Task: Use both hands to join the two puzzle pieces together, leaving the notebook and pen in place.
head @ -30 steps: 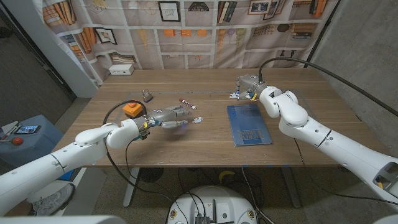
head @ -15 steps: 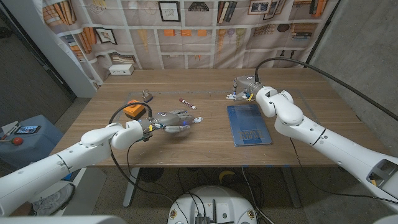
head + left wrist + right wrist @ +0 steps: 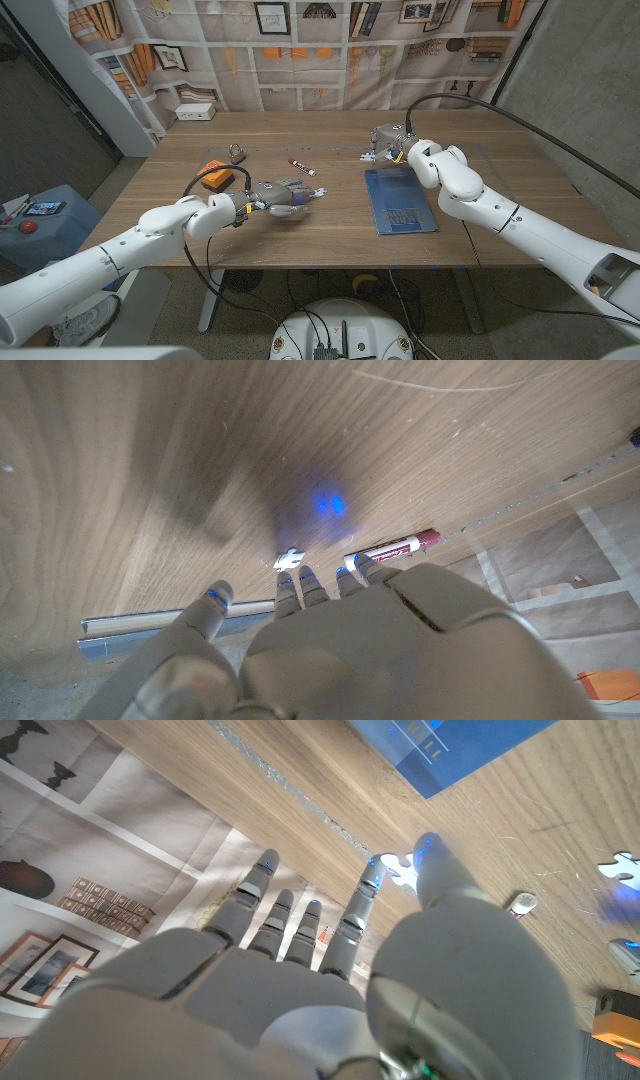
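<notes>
One white puzzle piece (image 3: 318, 192) lies on the wood just beyond the fingertips of my left hand (image 3: 283, 196), which hovers open with fingers stretched out. The left wrist view shows that piece (image 3: 290, 559) ahead of the hand (image 3: 330, 650), apart from it. The second white piece (image 3: 375, 154) is above the table beyond the blue notebook (image 3: 400, 200), held between the thumb and index finger of my right hand (image 3: 390, 139). In the right wrist view the hand (image 3: 330, 970) spreads its fingers, with the thumb tip against the piece (image 3: 400, 870). A red-and-white pen (image 3: 302, 167) lies behind the left piece.
An orange block (image 3: 215, 173) and a padlock (image 3: 237, 153) sit behind my left forearm. A white box (image 3: 195, 112) stands at the table's far left edge. A patterned curtain hangs behind the table.
My left arm has reached in a little further, bringing the fingertips nearer the left piece. The right hand has shifted slightly to the left with its piece. The left piece has not moved.
</notes>
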Available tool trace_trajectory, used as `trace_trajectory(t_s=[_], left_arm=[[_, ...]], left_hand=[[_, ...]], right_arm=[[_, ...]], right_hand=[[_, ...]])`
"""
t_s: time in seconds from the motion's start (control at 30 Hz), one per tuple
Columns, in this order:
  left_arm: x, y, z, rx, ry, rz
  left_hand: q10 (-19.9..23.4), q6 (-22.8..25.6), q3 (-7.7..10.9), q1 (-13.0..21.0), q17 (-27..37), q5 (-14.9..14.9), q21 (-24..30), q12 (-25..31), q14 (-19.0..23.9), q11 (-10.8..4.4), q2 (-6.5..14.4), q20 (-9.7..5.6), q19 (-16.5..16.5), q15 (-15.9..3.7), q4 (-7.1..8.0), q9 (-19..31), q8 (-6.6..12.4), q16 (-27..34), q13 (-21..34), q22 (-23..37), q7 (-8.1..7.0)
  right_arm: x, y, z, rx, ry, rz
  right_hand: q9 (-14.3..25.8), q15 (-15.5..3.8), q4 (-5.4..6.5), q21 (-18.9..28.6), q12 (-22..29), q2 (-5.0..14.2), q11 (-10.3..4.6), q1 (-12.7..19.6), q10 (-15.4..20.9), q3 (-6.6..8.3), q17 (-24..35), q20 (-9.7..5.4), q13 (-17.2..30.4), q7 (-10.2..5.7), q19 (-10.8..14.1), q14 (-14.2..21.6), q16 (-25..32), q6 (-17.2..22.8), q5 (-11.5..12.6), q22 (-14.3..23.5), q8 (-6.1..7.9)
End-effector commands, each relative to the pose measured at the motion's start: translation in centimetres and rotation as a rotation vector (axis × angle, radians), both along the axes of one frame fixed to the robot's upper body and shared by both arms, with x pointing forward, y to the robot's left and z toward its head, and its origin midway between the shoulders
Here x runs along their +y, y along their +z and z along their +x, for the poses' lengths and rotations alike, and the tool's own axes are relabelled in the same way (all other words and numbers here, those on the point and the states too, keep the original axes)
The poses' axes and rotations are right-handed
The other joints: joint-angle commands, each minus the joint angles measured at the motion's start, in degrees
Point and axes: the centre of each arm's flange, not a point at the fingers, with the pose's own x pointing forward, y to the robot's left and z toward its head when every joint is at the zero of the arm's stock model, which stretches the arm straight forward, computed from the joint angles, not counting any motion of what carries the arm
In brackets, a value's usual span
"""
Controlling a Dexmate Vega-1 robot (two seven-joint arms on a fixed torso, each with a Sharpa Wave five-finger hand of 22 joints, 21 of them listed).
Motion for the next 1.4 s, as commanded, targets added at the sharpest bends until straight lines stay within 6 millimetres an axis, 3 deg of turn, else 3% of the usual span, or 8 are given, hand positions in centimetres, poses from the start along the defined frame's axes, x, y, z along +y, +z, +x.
trace_trajectory(t_s=[0.03,1.4], left_arm=[[-0.4,0.1,0.2,-0.015,0.022,0.056],[-0.2,0.3,1.1,0.022,0.039,0.130]], left_hand=[[-0.5,-0.5,-0.05,-0.1,0.1,0.3,0.4,0.0,-5.0,-0.01,4.1,-4.08,-8.7,-4.21,-0.28,0.2,0.03,-0.1,0.2,0.2,0.13],[-0.8,0.1,0.08,0.3,-0.1,0.4,1.2,0.5,-4.0,-0.10,4.2,-3.53,-8.0,-4.62,-0.99,0.2,0.55,0.4,0.1,0.1,-0.10]], right_arm=[[0.9,-1.2,0.1,0.011,0.009,0.028],[4.7,-3.8,-0.1,0.059,-0.007,0.035]], right_hand=[[0.1,0.08,0.04,0.0,-0.2,0.27,0.10,0.0,0.4,-0.26,0.2,0.08,0.1,0.18,-0.3,0.0,0.0,0.2,0.3,0.3,-0.20],[-0.1,0.47,-0.03,0.1,-0.3,0.39,0.44,0.0,0.7,-0.49,0.4,0.23,0.1,0.17,-0.3,0.2,0.0,0.7,0.2,0.3,-0.23]])
